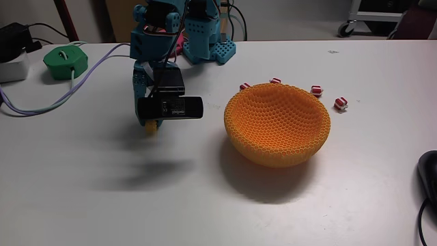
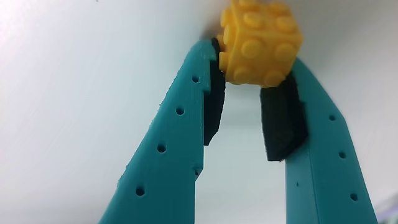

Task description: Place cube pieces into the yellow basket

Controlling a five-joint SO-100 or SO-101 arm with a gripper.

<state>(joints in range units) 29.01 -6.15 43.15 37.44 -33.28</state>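
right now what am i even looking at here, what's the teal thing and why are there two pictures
The teal thing is a small robot arm on a white table. The fixed view looks across the table; the wrist view rides on the arm. Its gripper pinches a studded yellow cube between two teal fingers. On the table sit an orange-yellow honeycomb mesh bowl, four small red-and-white cubes behind it, and a green round gadget with a cable.

A small white marking stood on the front of the black camera [image 1: 171, 107] mounted on the arm in the fixed view, but it was too small and blurred to read. No other text, number or sign could be read.
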